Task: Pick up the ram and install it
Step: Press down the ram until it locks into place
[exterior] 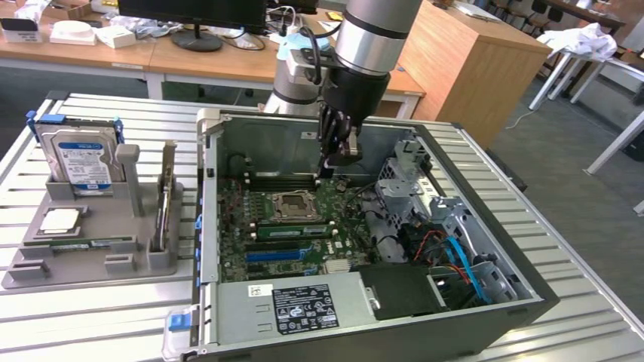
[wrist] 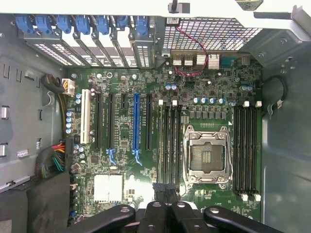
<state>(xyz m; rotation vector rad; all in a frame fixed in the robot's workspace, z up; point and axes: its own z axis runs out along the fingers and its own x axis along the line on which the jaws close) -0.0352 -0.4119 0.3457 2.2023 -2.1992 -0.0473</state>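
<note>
Now, end effector (exterior: 331, 169) (wrist: 165, 190): fingers together, hanging inside the open computer case (exterior: 231, 302) over the motherboard (wrist: 126, 82); they pinch nothing.
Fingertips: over one end of the memory slots (wrist: 169, 145) beside the CPU socket (wrist: 206, 154).
Ram (exterior: 292, 230): green stick lying along the slots between CPU socket and blue expansion slot (exterior: 274, 256).
Holder (exterior: 60, 264): grey, on the tabletop (exterior: 101, 324) at the exterior view's left of the case, carrying a hard drive (exterior: 86, 162) and a processor chip (exterior: 60, 220).
</note>
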